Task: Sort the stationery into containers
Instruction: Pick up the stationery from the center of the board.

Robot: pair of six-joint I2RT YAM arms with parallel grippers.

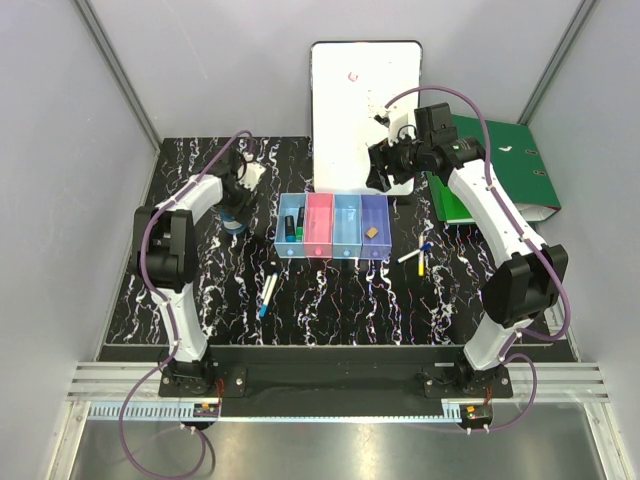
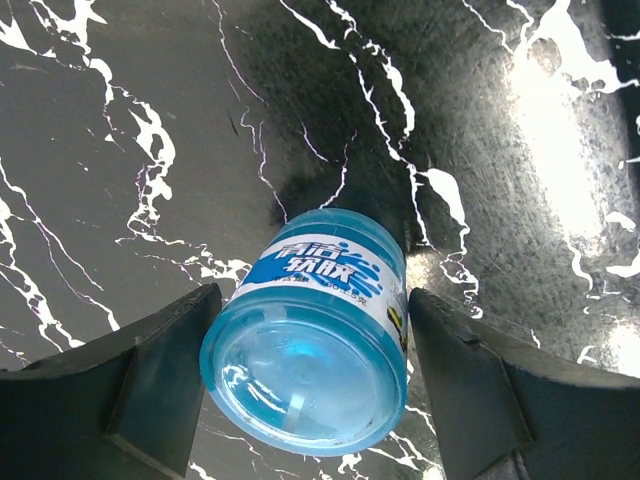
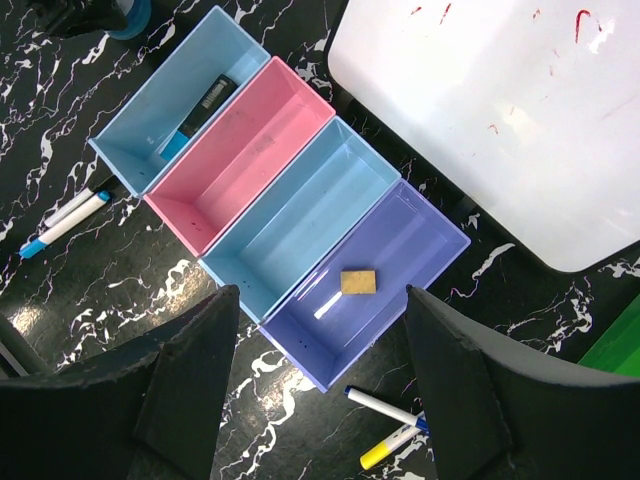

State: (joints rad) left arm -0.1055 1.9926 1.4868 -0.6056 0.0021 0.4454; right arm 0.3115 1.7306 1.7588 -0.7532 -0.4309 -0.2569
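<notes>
Left gripper [image 2: 315, 295] wide open, one finger each side of round blue tub [image 2: 310, 370] on table [image 2: 150, 120]; touching or not, cannot tell. Right gripper [image 3: 322, 295] open, empty, above bins [image 3: 250, 160]; tan block [image 3: 358, 282] in purple one.

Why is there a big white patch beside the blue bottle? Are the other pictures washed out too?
Left wrist view: lamp glare off the glossy table, blue bottle sharp. Right wrist view: white board bright, bins clear, the near fingers dark and soft. Top view: evenly lit, no blur.
</notes>
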